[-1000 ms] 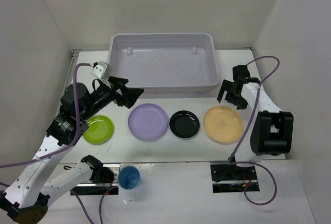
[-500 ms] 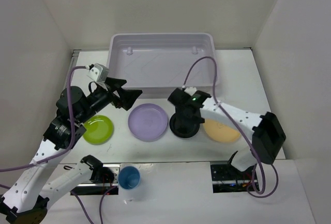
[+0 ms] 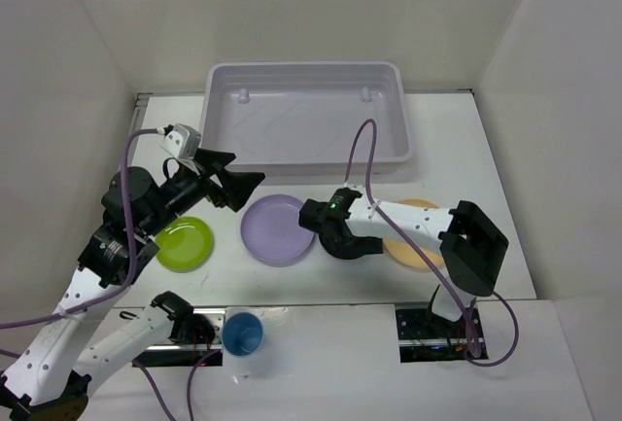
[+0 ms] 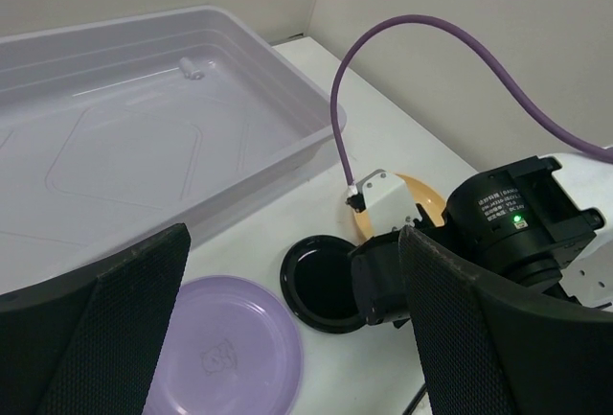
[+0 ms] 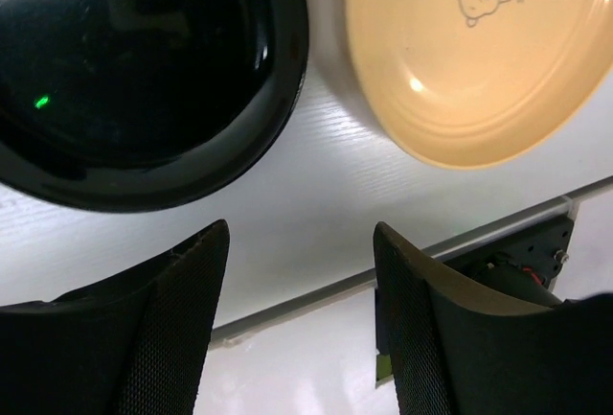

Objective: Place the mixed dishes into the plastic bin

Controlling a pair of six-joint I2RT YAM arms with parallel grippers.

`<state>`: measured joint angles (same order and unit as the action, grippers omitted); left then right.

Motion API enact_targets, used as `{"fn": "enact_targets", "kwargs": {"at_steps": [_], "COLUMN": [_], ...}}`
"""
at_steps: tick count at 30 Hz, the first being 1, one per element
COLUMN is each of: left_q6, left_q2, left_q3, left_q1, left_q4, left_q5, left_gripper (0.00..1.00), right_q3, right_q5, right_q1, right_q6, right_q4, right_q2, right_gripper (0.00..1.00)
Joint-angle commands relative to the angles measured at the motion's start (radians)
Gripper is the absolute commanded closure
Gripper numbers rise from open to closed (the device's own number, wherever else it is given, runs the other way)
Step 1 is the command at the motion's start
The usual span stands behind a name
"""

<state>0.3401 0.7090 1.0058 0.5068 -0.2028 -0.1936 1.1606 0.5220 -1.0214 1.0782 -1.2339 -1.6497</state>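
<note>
The plastic bin stands empty at the back. In a row in front of it lie the lime green plate, the lavender plate, the small black plate and the pale orange plate. The blue cup stands near the front edge. No salmon-pink cup is in view. My right gripper is open and empty, low over the black plate, with the orange plate beside it. My left gripper is open and empty, raised above the table between the bin and the lavender plate.
White walls close in the table on three sides. The right arm lies across the orange plate, and its purple cable arcs over the bin's front rim. The arm bases and their cables sit at the near edge.
My right arm has swung from beyond the orange plate leftward across it, and its gripper is now low over the black plate. My left gripper has shifted slightly.
</note>
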Motion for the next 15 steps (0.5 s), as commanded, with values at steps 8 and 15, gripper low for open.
{"fn": "enact_targets", "kwargs": {"at_steps": [8,15], "left_q6": [-0.010,-0.001], "left_q2": [-0.003,0.021], "left_q3": [-0.004,-0.013], "left_q1": [0.004,0.004], "left_q4": [0.034,0.055], "left_q5": [-0.010,-0.040], "left_gripper": [0.04,0.04], "right_q3": [-0.009,-0.061], "right_q5": [0.096,0.156], "right_q1": [0.014,0.004], "right_q6": [0.192,0.354], "right_q4": [-0.059,-0.045], "right_q2": [-0.027,0.036], "right_gripper": [0.33,0.33]}}
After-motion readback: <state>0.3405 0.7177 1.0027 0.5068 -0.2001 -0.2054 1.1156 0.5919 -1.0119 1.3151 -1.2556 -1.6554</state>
